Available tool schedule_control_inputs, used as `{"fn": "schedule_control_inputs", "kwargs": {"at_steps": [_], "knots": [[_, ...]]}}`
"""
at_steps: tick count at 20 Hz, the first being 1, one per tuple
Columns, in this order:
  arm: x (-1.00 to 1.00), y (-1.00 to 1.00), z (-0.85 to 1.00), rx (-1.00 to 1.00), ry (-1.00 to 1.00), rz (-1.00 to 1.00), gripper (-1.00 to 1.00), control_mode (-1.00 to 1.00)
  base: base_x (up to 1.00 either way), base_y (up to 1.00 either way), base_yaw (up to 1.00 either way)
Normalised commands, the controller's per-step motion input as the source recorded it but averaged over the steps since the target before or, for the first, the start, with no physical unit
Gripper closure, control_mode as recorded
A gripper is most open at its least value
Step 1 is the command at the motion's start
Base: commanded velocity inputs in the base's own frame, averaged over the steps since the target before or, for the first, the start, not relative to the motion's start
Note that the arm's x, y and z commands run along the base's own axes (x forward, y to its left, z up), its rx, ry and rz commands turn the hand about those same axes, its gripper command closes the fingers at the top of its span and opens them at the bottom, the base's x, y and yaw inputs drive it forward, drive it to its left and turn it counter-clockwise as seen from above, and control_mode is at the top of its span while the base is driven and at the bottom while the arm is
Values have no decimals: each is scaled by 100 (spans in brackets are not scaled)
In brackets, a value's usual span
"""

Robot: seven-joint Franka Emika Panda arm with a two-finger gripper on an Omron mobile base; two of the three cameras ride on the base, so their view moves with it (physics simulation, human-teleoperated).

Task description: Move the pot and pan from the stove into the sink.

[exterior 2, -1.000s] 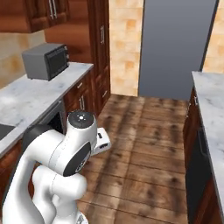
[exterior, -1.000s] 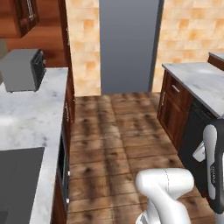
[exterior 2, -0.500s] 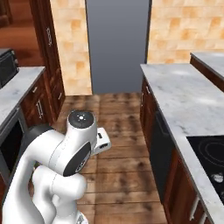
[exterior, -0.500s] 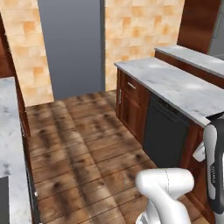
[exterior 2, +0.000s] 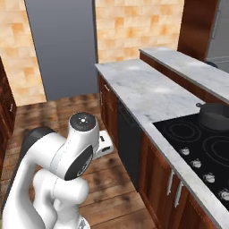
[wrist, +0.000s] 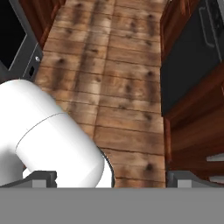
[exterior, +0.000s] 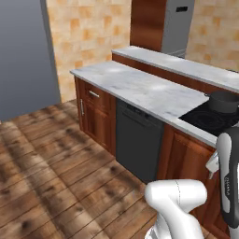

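Observation:
The dark grey pot (exterior: 224,101) stands at the back of the black stove (exterior: 206,119), which is set in the marble counter at the right. From the right base view the pot (exterior 2: 215,115) sits by the far burner, on the stove (exterior 2: 192,137) behind its front row of silver knobs (exterior 2: 197,163). The pan and the sink are out of view. My arm is folded close to the base, away from the stove. In the hand view my gripper (wrist: 111,178) points down at the wood floor, open, its fingertips (wrist: 40,177) wide apart with nothing between them.
A long marble counter (exterior: 140,86) runs left of the stove, with a black dishwasher front (exterior: 136,140) and wooden cabinets below. A raised counter (exterior: 186,66) sits behind it. The tall grey panel (exterior 2: 62,44) stands at the far wall. Wood floor (exterior: 56,163) stretches before the counter.
The whole picture has swung: the base has turned, so the microwave counter has left the views and the stove with the pot has come in at the right. The arm keeps its folded pose.

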Motion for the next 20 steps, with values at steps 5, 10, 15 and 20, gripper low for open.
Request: {"fn": "schedule_control_inputs", "kwargs": {"at_steps": [5,10,15,20], "knots": [[0,0,0,0,0,0,-100,100,0,-4,-50],[0,0,0,0,0,0,-100,100,0,-4,-50],[0,0,0,0,0,0,-100,100,0,-5,-50],[0,0,0,0,0,0,-100,100,0,-9,-50]]}}
